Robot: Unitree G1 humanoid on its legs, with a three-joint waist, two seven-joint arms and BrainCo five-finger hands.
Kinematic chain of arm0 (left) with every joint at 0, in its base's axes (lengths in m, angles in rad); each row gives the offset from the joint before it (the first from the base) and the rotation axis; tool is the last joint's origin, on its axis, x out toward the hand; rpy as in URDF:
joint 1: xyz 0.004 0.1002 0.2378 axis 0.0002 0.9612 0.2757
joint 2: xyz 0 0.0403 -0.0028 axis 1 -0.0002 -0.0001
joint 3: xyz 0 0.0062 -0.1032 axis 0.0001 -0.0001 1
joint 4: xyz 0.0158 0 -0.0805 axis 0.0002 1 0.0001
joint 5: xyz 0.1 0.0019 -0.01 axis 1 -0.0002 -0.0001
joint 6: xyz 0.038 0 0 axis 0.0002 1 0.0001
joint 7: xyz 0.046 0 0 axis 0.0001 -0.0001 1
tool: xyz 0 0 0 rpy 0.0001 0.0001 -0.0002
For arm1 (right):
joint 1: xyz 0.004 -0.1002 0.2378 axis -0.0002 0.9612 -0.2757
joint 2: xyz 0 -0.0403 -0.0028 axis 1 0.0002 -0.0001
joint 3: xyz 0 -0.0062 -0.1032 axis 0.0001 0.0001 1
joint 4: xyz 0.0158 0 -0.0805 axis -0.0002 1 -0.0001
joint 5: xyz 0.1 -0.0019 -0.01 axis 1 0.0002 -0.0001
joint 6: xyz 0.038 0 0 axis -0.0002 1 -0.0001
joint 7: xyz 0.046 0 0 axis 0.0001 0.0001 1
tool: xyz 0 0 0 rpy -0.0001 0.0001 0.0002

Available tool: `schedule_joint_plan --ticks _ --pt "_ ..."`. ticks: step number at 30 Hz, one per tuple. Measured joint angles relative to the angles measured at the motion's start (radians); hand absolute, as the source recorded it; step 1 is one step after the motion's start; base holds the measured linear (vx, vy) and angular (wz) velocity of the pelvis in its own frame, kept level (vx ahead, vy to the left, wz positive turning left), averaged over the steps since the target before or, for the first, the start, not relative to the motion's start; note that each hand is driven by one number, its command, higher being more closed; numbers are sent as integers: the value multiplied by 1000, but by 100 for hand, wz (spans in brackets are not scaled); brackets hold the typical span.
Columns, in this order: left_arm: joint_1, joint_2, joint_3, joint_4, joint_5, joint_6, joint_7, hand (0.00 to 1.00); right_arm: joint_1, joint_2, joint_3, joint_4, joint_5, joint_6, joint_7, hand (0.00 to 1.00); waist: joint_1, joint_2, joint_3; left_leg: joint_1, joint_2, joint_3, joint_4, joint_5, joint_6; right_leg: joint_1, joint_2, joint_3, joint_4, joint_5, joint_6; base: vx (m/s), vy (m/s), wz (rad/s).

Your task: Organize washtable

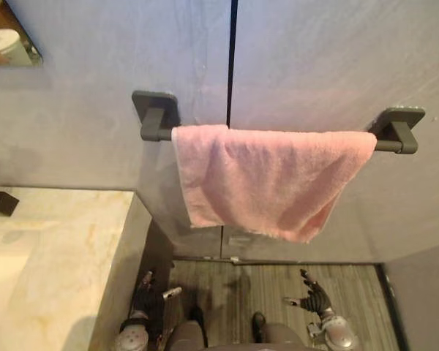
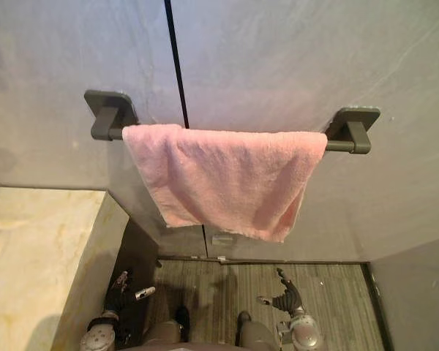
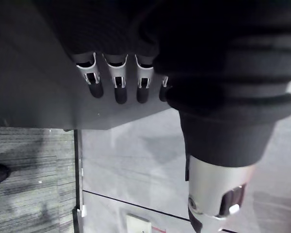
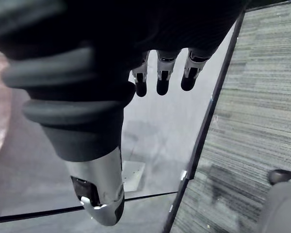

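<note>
A pink towel [image 1: 267, 179] hung draped over the dark wall bar [image 1: 158, 134] at centre, spread wide, its lower edge slanting down toward 5 o'clock. The cream marble washtable [image 1: 58, 241] lay at 8 o'clock.

Left hand [image 1: 141, 296] hanging low at lower left of frame, fingers [image 3: 120, 92] relaxed, nothing held; right hand [image 1: 314, 298] at lower right, fingers [image 4: 163, 85] spread loose.

Hands [image 3: 117, 80]: dark ribbed covers [image 3: 223, 97], silver fingers [image 4: 163, 77] (dark tips).
</note>
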Motion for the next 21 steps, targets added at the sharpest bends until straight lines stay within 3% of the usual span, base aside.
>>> schedule_joint_plan --ticks 2,3,7,8,9,10,11,12,15,18,21 --pt "-1 2 1 -31 0 0 5 0 9 -1 20 0 2 4 0 0 7 -30 -4 -75 -6 -20 88 3 -2 74 -33 71 53 -36 34 -94 -297 66" --pt "-8 -1 3 -34 0 1 17 0 -4 -4 20 1 14 9 0 0 22 -47 -6 -119 -5 -32 128 15 -18 133 -22 103 -46 -104 30 -197 -302 46" --pt "19 -59 -3 -98 -4 2 20 0 -49 -39 22 2 33 8 -7 0 53 0 16 -148 37 -66 63 110 -67 177 28 53 -194 -178 -49 -281 -263 30" --pt "22 -76 -11 -113 -6 -3 20 0 -64 -56 22 9 37 7 -7 0 50 29 31 -166 52 -96 32 172 -81 186 65 16 -222 -190 -77 -460 -344 104" --pt "20 -77 -29 -113 -9 -2 20 0 -79 -70 20 33 36 8 -11 0 24 48 55 -158 66 -92 -46 282 -73 195 90 -31 -235 -168 -121 -399 -262 129" --pt "22 -74 -36 -113 -11 -1 20 0 -82 -71 14 50 37 8 -13 0 12 36 66 -142 70 -65 -107 328 -73 193 91 -79 -241 -156 -141 -464 -302 137" --pt "30 -74 -45 -111 -11 2 19 0 -77 -63 1 65 37 10 -22 0 1 35 72 -129 76 -3 -62 291 -60 199 98 -132 -245 -142 -167 -348 -215 121" --pt "38 -69 -58 -111 -11 6 19 0 -71 -60 -22 73 38 10 -28 0 -1 29 74 -130 68 29 50 195 -57 190 90 -178 -239 -134 -189 -333 -205 103" --pt "32 -47 -68 -111 -11 7 16 0 -57 -63 -50 110 60 10 -27 0 -5 16 76 -100 62 44 288 22 -13 157 55 -257 -258 -91 -203 -318 -99 76" --pt "29 -38 -67 -108 -11 6 16 0 -35 -59 -65 138 67 10 -25 0 -26 32 66 5 114 70 327 -49 -17 156 44 -334 -292 -52 -201 -220 15 90" --pt "5 -38 -70 -60 -10 7 15 0 -41 -53 -107 167 75 11 -26 0 -65 59 44 186 156 105 136 -37 -47 130 18 -429 -310 -12 -176 -195 135 114"
